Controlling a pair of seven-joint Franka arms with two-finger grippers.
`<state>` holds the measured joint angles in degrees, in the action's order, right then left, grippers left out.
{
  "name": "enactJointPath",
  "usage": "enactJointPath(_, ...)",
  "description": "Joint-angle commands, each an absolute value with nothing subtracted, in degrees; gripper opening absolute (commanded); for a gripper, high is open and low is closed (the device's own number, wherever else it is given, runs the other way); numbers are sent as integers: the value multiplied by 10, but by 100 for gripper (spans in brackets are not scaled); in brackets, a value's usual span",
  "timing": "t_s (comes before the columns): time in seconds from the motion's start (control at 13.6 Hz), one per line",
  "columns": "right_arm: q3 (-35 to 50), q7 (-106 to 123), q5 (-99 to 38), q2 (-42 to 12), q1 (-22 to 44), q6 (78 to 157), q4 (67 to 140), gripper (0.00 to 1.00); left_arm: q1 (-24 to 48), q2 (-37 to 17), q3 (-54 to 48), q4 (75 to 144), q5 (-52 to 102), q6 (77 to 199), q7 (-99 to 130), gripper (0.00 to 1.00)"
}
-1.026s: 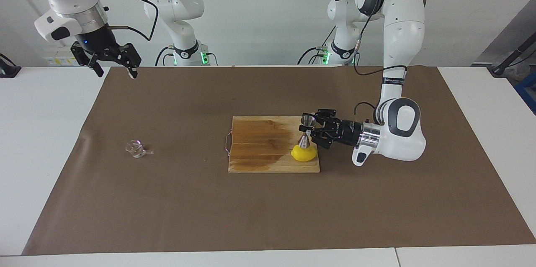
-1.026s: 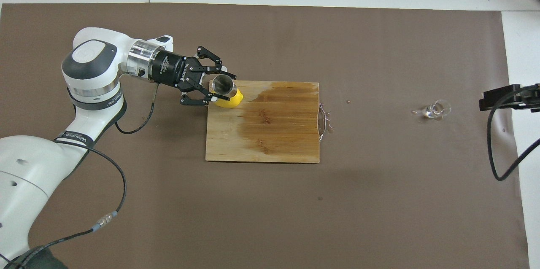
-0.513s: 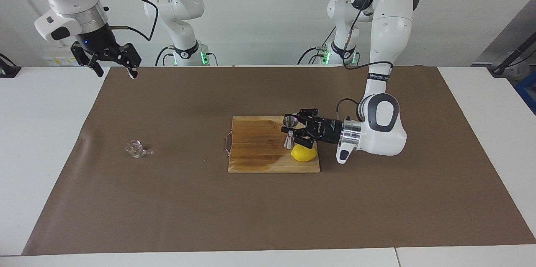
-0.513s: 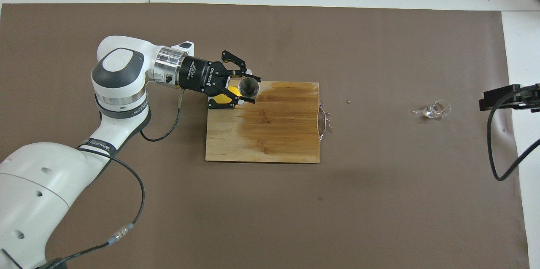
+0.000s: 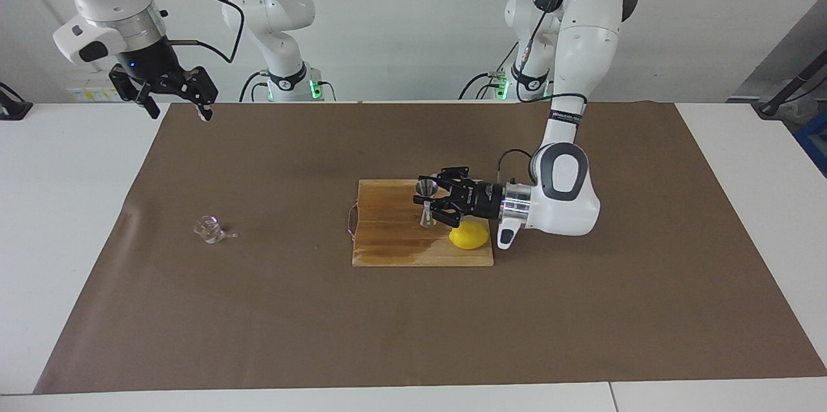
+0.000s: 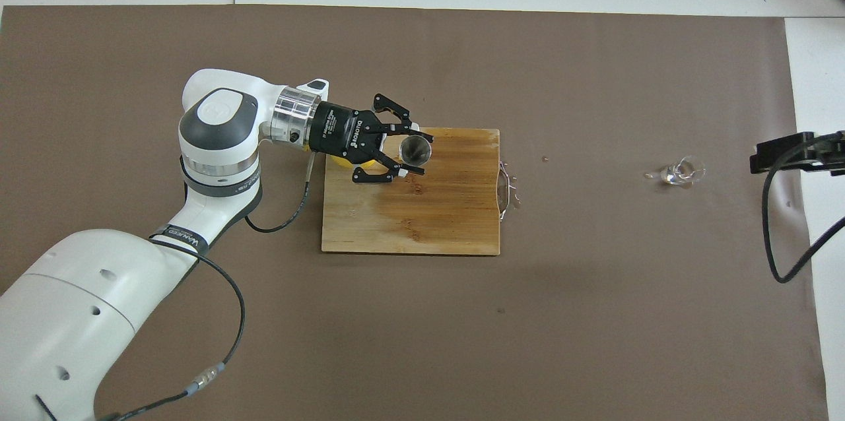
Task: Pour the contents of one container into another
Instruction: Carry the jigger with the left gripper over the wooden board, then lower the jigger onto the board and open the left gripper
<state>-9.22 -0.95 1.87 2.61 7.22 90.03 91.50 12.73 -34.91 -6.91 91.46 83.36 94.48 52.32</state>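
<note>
Half the lemon (image 5: 470, 237) hides under the left end effector (image 5: 428, 204), clamped on the jigger (image 5: 426, 201); right end effector (image 5: 173, 97) spread apart.

A robotics lab: two white arms (image 5: 568, 44) mounted along a white bench (image 5: 64, 205) covered in brown paper (image 5: 258, 309), bare walls, trailing cables.

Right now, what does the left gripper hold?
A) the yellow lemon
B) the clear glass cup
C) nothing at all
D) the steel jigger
D: the left gripper is shut on the steel jigger, upright over the wooden board; the lemon lies on the board and the clear glass cup stands apart, toward the right arm's end.
</note>
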Motion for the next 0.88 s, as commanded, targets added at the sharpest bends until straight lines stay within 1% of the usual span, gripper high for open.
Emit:
enactJointPath(0.0,-87,-4,25,37,69,895,922,100,153,-330,-58,943,856,969,499,31)
enactJointPath(0.51,-87,-4,25,37,69,895,922,100,163,-355,-58,951,875,975,430,30)
enactJointPath(0.66,-87,-4,25,37,69,895,922,100,170,-361,-58,950,883,979,424,27)
enactJointPath(0.81,-87,-4,25,37,69,895,922,100,177,-365,-58,949,890,981,424,27)
